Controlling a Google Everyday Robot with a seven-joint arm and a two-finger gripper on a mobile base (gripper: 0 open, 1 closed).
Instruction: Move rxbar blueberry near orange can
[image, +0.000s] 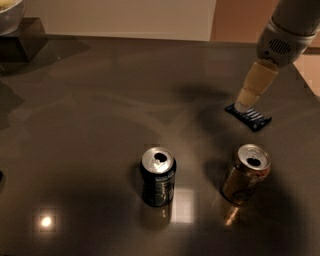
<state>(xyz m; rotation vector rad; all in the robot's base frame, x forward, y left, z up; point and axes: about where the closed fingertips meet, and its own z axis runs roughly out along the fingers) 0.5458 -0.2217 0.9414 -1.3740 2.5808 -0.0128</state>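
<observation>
The rxbar blueberry (251, 117) is a small flat dark blue bar with pale stripes, lying on the dark table (100, 100) at the right. The orange can (245, 173) stands upright in front of it, golden brown with a silver open top. My gripper (245, 103) comes down from the upper right on a grey arm; its pale finger tip (254, 86) lines up with the bar's far left end in the picture, but is well above it.
A dark blue-black can (158, 176) stands upright left of the orange can. A dark block (22, 45) with a bowl (9, 14) on it sits at the far left corner. The table's right edge (307, 82) runs close to the arm.
</observation>
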